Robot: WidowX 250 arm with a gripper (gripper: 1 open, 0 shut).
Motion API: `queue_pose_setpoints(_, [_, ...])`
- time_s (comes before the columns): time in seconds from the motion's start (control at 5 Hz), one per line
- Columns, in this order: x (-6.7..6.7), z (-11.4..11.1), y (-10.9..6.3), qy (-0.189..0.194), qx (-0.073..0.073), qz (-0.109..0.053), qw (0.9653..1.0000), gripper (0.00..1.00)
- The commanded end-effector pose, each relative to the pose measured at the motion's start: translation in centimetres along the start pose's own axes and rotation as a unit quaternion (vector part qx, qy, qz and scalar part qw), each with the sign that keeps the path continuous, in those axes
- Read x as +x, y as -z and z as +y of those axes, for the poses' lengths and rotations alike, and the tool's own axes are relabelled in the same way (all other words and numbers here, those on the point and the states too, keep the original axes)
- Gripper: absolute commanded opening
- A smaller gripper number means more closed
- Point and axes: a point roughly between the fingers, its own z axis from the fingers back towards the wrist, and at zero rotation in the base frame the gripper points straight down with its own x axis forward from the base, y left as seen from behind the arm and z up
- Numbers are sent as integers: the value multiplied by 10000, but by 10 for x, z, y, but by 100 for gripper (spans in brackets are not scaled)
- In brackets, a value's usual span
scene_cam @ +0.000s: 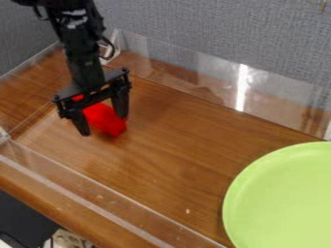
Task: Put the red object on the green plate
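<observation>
The red object [101,118], a small red block, lies on the wooden table at the left. My gripper [97,114] hangs straight down over it, open, with one black finger [66,108] on its left and the other at its right, straddling the block. The arm hides part of the block's far end. Whether the fingers touch the block I cannot tell. The green plate [282,199], large, round and lime green, rests at the lower right, partly cut off by the frame edge.
Clear plastic walls [220,76] ring the wooden tabletop [181,145], with a low front wall along the near edge. A grey fabric backdrop stands behind. Bare wood lies between the block and the plate.
</observation>
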Motion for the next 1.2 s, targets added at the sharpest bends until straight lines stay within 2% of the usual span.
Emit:
queue_pose_setpoints(0.0, [1,-16,-7,-165,-179,-253,9994,100])
queue_pose_setpoints(0.4, [25,-33,-3,-146,-279,-411,9987,100])
queue_pose_setpoints(0.6, [34,-34,-4,-56,-268,-522,9983,0])
queue_pose_setpoints(0.8, [27,-24,4,-263,-216,-739,9967,100])
queue_pose_setpoints(1.0, [19,-14,14,-452,-131,-933,9945,100])
